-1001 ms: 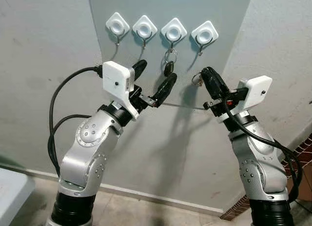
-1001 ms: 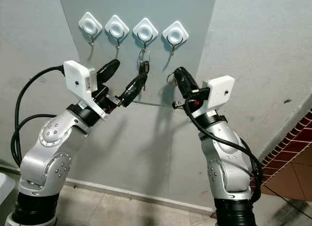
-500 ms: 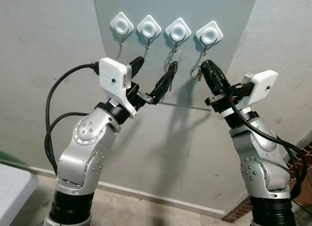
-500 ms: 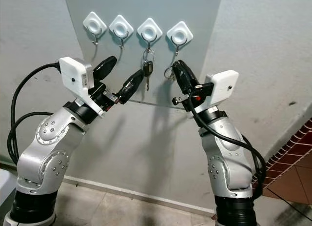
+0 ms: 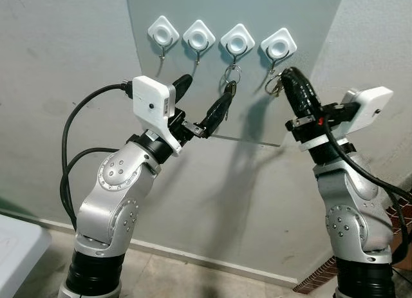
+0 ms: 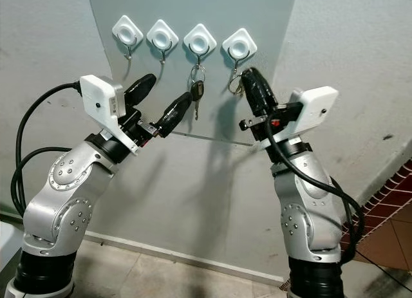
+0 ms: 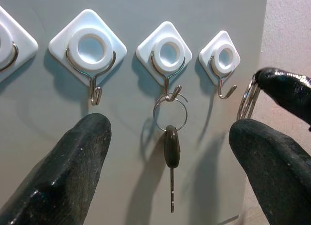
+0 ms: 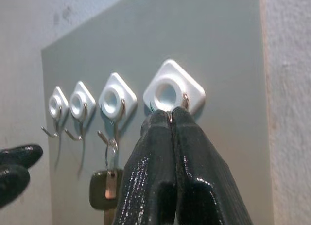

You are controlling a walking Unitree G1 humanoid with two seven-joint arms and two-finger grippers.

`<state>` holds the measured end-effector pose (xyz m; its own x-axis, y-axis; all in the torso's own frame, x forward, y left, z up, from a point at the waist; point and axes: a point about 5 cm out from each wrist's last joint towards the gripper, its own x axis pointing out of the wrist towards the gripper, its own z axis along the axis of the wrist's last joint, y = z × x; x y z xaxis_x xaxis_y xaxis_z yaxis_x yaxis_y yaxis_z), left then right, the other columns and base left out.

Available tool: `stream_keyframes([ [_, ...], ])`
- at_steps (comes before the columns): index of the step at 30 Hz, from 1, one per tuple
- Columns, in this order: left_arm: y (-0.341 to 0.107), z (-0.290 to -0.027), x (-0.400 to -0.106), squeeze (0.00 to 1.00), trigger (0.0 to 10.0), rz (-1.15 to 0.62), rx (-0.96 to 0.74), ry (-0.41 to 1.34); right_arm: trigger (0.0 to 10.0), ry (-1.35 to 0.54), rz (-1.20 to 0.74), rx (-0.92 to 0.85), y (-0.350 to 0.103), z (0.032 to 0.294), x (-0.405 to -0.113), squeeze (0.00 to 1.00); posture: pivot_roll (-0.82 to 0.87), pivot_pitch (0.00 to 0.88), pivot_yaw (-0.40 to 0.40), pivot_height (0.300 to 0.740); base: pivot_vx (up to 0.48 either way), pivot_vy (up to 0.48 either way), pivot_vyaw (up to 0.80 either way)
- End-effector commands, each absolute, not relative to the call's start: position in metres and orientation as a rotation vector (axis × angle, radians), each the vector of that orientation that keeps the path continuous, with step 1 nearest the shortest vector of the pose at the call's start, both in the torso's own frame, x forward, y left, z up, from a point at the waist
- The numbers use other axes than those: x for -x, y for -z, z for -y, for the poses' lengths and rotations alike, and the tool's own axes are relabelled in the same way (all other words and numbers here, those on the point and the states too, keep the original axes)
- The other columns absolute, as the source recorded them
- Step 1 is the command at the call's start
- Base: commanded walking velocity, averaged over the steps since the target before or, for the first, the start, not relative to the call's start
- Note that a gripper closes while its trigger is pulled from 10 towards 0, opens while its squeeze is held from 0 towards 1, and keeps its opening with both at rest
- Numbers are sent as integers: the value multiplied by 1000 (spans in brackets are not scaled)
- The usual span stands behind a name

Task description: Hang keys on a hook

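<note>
Up front in the left eye view, the right hand pinched a key ring just under the rightmost hook. Across in the left wrist view, the left hand hung spread wide and empty level with the hung key. Close in, the right wrist view showed fingers pressed together at that hook.

grey wall, tiled floor, perhaps brickwork
</note>
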<state>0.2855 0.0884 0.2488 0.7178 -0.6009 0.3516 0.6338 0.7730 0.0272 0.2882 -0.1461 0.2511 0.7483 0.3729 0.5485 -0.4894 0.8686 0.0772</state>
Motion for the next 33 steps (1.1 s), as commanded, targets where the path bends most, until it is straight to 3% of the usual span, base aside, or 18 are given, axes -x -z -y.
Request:
stream_keyframes([
  [1, -256, -85, -284, 0, 10000, 383, 87, 707, 10000, -480, 588, -229, -262, 145, -286, 0, 7, 0, 2, 732, 0, 0, 0],
  [33, -257, -85, -282, 0, 10000, 383, 106, 700, 10000, -383, 471, -288, -272, 134, -288, 0, 9, 0, -5, 732, 0, 0, 0],
])
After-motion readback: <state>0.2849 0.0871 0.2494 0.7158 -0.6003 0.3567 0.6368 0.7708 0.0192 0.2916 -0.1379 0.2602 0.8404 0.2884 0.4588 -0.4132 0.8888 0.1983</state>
